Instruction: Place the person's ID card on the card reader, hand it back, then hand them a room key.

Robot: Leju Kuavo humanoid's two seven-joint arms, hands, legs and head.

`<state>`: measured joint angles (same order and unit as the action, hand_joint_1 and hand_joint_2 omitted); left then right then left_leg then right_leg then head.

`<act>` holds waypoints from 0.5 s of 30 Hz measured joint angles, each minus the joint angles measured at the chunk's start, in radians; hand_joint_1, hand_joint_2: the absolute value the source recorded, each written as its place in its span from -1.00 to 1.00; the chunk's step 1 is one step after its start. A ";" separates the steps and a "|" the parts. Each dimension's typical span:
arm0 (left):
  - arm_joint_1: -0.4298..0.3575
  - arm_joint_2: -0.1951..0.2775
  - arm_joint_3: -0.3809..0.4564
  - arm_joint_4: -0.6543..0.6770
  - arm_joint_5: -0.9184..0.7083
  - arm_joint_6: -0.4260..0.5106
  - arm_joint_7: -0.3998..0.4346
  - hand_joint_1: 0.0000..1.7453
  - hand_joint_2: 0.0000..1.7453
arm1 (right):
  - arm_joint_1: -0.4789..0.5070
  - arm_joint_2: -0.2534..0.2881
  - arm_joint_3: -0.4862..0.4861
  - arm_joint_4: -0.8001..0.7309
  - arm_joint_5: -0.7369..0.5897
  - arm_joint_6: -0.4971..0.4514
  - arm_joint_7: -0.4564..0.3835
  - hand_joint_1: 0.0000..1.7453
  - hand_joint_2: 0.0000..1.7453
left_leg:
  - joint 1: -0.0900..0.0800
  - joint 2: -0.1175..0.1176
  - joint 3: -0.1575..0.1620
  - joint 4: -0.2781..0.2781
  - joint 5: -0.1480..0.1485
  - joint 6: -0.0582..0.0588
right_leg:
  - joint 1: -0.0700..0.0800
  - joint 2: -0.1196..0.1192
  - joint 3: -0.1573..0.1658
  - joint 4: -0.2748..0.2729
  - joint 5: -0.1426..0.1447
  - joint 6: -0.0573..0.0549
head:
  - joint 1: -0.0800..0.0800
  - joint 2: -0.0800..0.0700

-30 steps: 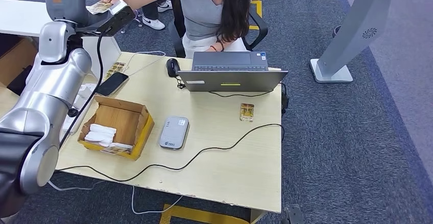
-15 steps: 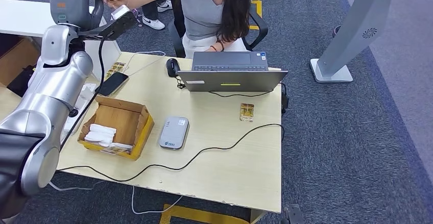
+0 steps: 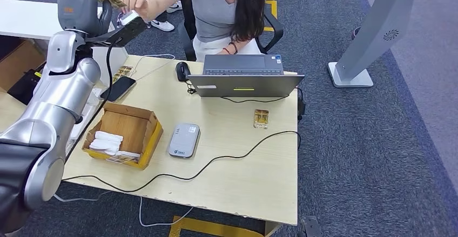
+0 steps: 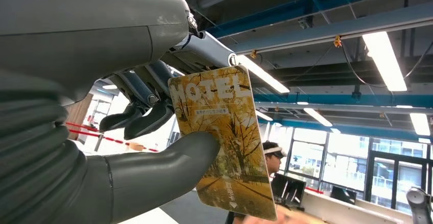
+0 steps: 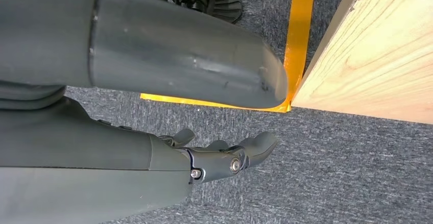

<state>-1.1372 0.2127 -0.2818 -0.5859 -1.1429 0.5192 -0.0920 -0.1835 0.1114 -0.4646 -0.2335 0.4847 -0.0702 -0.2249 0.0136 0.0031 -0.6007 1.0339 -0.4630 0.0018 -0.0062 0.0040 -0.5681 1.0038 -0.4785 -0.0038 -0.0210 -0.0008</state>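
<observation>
Left hand (image 4: 153, 147) is pinching one yellow card (image 4: 224, 142) reading "HOTEL", raised beside the person's hand (image 3: 135, 2). Right hand (image 5: 214, 157) is hanging empty, fingers apart. Matching cards are lying on tabletop (image 3: 243, 183).

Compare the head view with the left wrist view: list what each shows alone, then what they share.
Head view alone: the table with laptop, card reader and cardboard box. Left wrist view alone: the card's printed HOTEL face and ceiling lights. Shared: the left hand pinching the card, the person's hand near it.
</observation>
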 joint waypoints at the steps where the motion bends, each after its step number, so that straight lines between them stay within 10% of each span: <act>1: 0.006 -0.001 0.000 0.000 0.006 -0.001 -0.006 1.00 1.00 | 0.000 0.000 0.000 0.000 0.000 0.000 -0.001 -1.00 -1.00 | 0.000 0.000 0.000 0.000 0.000 0.000 | 0.000 0.000 0.000 0.000 0.000 0.000 | 0.000 0.000; 15: 0.271 -0.050 -0.048 -0.248 0.050 -0.067 -0.042 1.00 1.00 | 0.021 0.000 -0.015 0.000 -0.019 -0.007 -0.027 -1.00 -1.00 | -0.001 0.000 0.000 0.000 0.000 0.000 | 0.000 0.000 0.000 0.000 0.000 0.000 | 0.000 0.000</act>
<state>-0.8658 0.1622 -0.3299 -0.8337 -1.0927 0.4525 -0.1345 -0.1627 0.1111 -0.4799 -0.2335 0.4652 -0.0771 -0.2522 0.0130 0.0035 -0.6007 1.0340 -0.4632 0.0019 -0.0067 0.0044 -0.5683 1.0036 -0.4786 -0.0037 -0.0210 -0.0008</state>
